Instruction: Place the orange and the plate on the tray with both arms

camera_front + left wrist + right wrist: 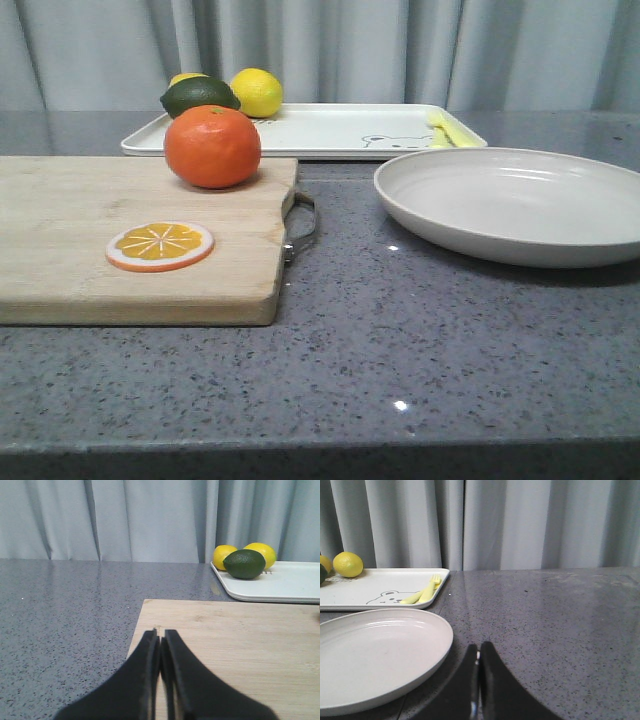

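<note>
The orange (212, 146) sits on the far part of a wooden cutting board (70, 250), left of centre. The off-white plate (515, 203) lies on the grey counter at the right; it also shows in the right wrist view (375, 655). The white tray (320, 130) with the bear drawing lies behind both, and shows in the left wrist view (280, 582) and the right wrist view (375, 587). My left gripper (160, 637) is shut and empty over the board's near left corner. My right gripper (478, 650) is shut and empty beside the plate's rim. Neither gripper shows in the front view.
An orange slice (160, 245) lies on the board. Two lemons (257, 91) and a dark green lime (200, 97) sit at the tray's left end; a yellow fork (443, 130) lies at its right end. The board has a metal handle (303, 225). Grey curtains hang behind.
</note>
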`<state>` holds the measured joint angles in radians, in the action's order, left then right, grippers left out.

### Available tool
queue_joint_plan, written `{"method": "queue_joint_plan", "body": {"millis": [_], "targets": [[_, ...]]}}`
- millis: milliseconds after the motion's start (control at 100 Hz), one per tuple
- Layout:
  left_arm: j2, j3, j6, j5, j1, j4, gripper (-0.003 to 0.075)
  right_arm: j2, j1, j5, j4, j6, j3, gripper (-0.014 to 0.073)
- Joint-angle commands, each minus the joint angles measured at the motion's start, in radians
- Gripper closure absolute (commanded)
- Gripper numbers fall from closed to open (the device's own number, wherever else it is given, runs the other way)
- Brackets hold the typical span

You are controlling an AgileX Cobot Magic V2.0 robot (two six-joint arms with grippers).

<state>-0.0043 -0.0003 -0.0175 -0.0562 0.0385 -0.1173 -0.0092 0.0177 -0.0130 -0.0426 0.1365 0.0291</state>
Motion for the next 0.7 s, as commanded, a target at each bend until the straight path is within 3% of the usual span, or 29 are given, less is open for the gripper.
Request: {"method": "queue_joint_plan", "body": {"millis": [0,690], "targets": [[-0.022,0.022,0.001,0.075,-0.006,-0.001,0.0739,-0.022,-0.004,-0.073,-0.012,-0.003,0.000,0.0661],[-0.022,0.022,0.001,0.083,-0.006,-0.001,0.0739,-0.022,-0.004,-0.081,-0.012,-0.003,0.000,0.0661]]}}
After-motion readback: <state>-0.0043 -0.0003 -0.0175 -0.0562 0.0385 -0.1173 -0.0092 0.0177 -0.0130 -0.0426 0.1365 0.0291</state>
